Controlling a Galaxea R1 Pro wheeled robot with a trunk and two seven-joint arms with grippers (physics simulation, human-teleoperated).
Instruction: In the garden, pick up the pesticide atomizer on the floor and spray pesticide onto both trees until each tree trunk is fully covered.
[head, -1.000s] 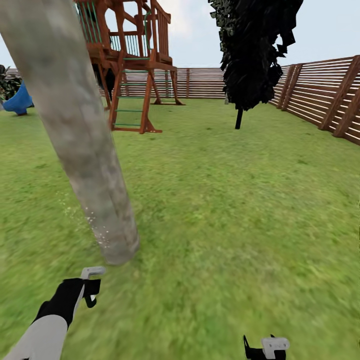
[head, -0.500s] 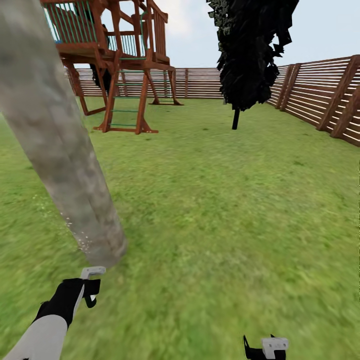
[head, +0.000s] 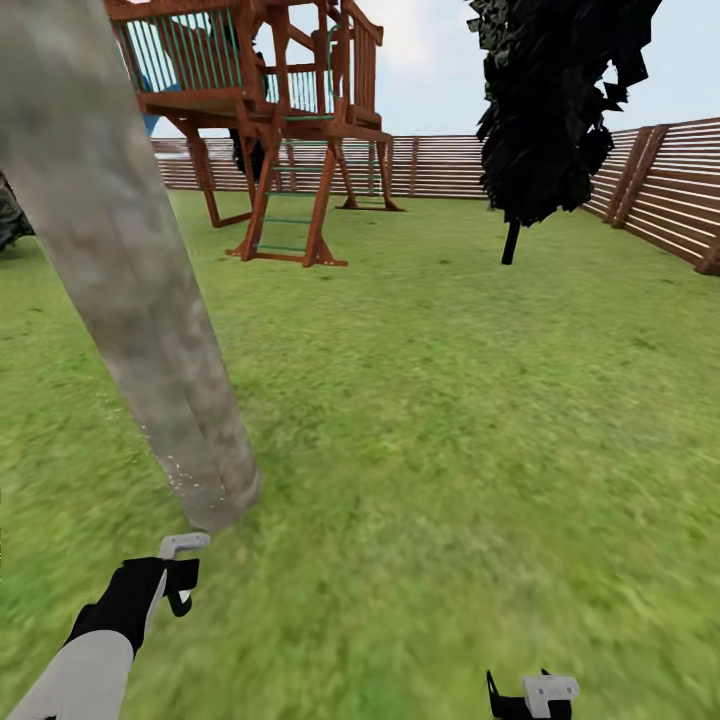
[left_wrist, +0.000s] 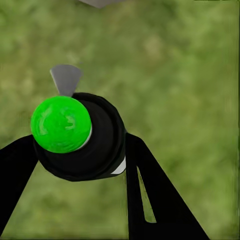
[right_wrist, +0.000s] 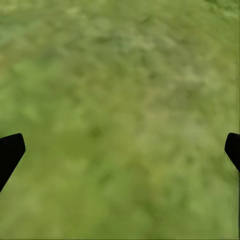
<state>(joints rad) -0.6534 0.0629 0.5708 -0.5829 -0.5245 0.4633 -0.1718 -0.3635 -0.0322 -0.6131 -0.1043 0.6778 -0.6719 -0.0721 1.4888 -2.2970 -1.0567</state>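
— How is the left arm set?
— It reaches forward from the lower left of the head view, white forearm, black wrist, and the left tool (head: 178, 573) at its end. Its fingers (left_wrist: 150, 200) are closed around the pesticide atomizer (left_wrist: 75, 135).
— And the right?
— The right tool (head: 530, 695) sits low at the bottom edge, its two black fingertips (right_wrist: 10, 152) spread wide apart, holding nothing
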